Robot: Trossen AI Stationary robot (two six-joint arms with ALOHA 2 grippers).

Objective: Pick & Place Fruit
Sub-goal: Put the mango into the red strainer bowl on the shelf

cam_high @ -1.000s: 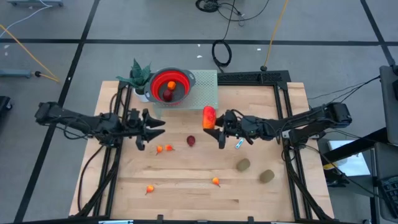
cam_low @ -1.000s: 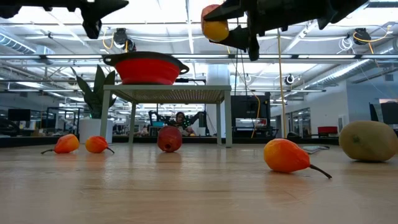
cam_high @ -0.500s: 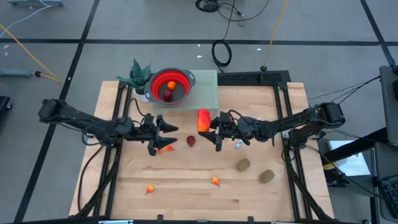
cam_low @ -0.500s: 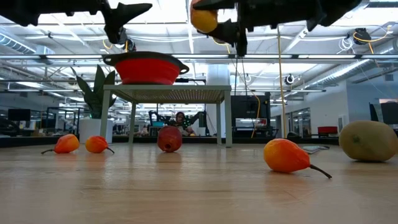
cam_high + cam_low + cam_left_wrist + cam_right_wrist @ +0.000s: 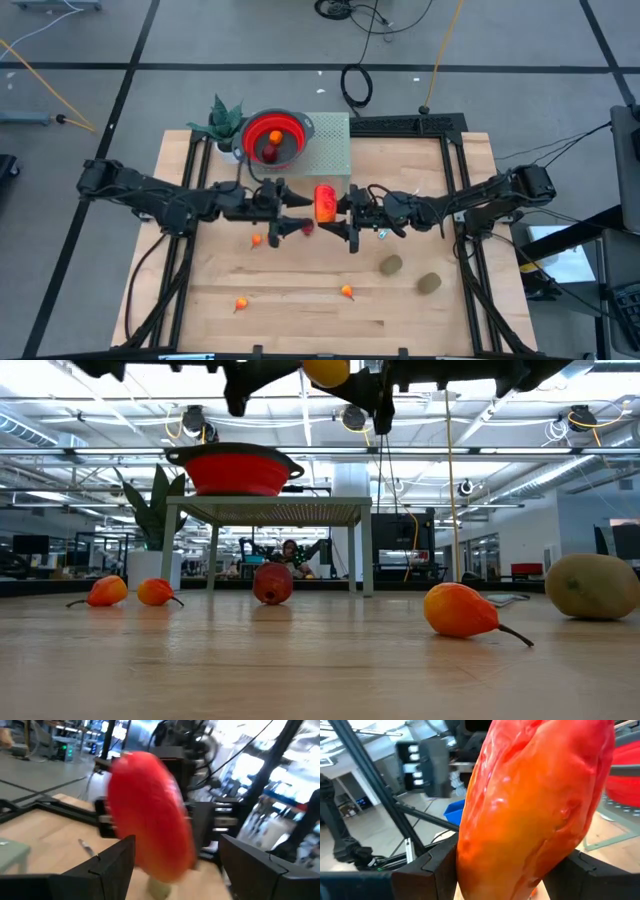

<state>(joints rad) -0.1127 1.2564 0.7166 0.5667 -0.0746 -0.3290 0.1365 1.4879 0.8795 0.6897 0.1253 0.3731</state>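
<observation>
Mid-air handover over the wooden surface (image 5: 300, 320): the right gripper (image 5: 345, 212) carries the red-orange oval fruit (image 5: 325, 202) high above the boards, its jaws closed across the fruit's middle, while the left gripper (image 5: 292, 205) comes in from the other side with its jaws spread wide, the fruit standing just ahead of them and between the two fingers (image 5: 107, 865) in the left wrist view. Whether those fingers touch it yet cannot be told. The fruit looks like a hollow toy: light, stiff, glossy and probably slick, its curved skin giving a flat pad little to bite on. The safest hold appears to be across the widest part of the oval, not on the tapering ends, where it could squirt free. The red bowl (image 5: 273, 137) sits on a raised grey stand (image 5: 330, 150) at the back of the surface, with two pieces already inside. Other fruit lies scattered below: a dark red round one (image 5: 272, 583), small orange pieces (image 5: 128, 592), another orange piece (image 5: 460, 610) and two brownish-green ovals (image 5: 410, 273)
</observation>
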